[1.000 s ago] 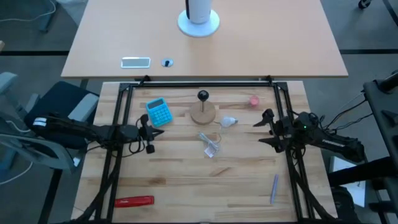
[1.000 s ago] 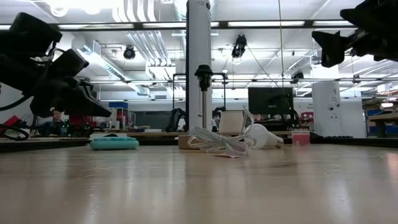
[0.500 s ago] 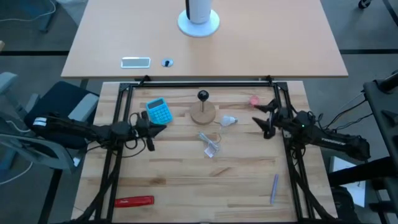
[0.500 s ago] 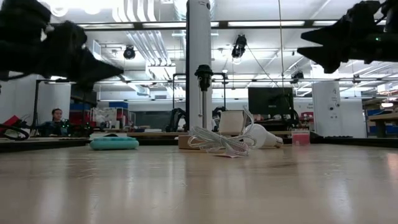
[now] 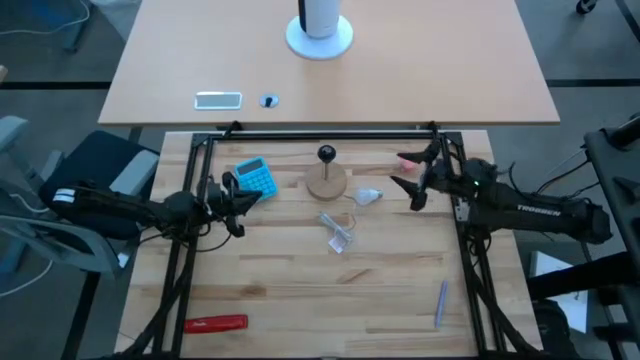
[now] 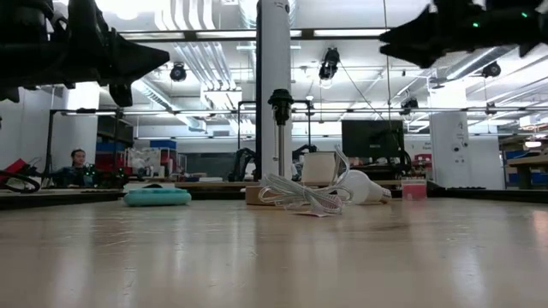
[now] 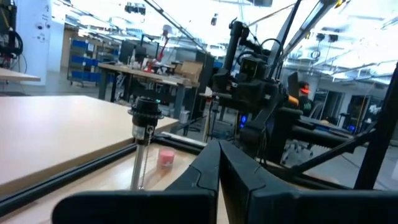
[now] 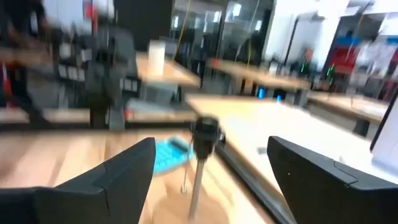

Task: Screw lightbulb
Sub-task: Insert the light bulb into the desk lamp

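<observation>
The small white lightbulb (image 5: 369, 196) lies on its side on the wooden table, just right of the round wooden disc (image 5: 326, 184). A black socket (image 5: 326, 154) stands on a thin post on that disc. The bulb also shows in the low view (image 6: 356, 186). My right gripper (image 5: 400, 173) is open and empty, above the table a little right of the bulb, pointing toward the disc. My left gripper (image 5: 256, 197) is shut and empty, above the table left of the disc. Both grippers are high in the low view, the left (image 6: 161, 58) and the right (image 6: 387, 38).
A bundled cord lies near the bulb. A blue calculator (image 5: 256, 178) lies by my left gripper. A small pink-red round thing (image 5: 408, 159) sits beside my right gripper. A red tool (image 5: 215, 323) and a pen (image 5: 440, 303) lie near the front edge.
Both grippers have risen. My right gripper has moved toward the far edge and leftward, closer to the bulb and the pink thing. My left gripper has barely moved sideways. The bulb and the other things have stayed put.
</observation>
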Robot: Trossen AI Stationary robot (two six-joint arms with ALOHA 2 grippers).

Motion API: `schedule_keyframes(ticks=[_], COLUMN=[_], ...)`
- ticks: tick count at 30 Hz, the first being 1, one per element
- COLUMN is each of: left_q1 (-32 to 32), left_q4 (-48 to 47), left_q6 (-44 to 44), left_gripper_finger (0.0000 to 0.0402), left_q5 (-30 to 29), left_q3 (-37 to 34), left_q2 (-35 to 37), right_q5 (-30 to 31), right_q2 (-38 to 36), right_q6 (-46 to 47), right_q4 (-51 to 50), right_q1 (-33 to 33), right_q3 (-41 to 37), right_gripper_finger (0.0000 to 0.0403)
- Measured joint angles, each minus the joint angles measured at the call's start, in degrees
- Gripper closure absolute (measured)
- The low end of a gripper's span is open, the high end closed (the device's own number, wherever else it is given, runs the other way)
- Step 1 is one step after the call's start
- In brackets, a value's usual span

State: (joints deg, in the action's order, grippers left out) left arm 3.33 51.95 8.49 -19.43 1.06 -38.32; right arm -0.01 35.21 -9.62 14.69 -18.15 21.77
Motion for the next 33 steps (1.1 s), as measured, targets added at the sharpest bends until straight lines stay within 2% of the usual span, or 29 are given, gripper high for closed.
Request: schedule_keyframes(ticks=[3,6,11,19,22,33], left_q1=[0.00,0.00,-0.07,-0.07,-0.07,-0.17], left_q4=[-0.24,0.10,0.09,0.07,-0.22,0.06], left_q6=[-0.34,-0.44,-3.17,-8.92,-10.54,-10.97], left_gripper_finger=[0.0401,0.0401,0.0401,0.0401,0.0401,0.0401], left_q5=[-0.10,-2.71,-4.08,-4.17,-5.84,-8.06], left_q3=[0.00,0.00,0.00,0.00,0.00,0.00], left_q2=[-0.26,-0.66,-1.30,-3.14,-3.97,-7.56], right_q5=[0.02,0.04,-0.21,-0.28,-0.31,0.13], right_q2=[4.53,8.60,14.43,21.60,24.10,33.81], right_q6=[-2.32,-3.33,-0.57,-2.61,-1.67,-1.43], right_q4=[-9.10,-16.12,-23.03,-24.34,-24.26,-24.26], right_q1=[-0.02,-0.02,0.02,0.02,0.02,-0.02], right_q3=[6.35,11.46,16.83,21.33,22.17,23.00], right_gripper_finger=[0.0104,0.0108,0.0112,0.0099,0.0094,0.0101])
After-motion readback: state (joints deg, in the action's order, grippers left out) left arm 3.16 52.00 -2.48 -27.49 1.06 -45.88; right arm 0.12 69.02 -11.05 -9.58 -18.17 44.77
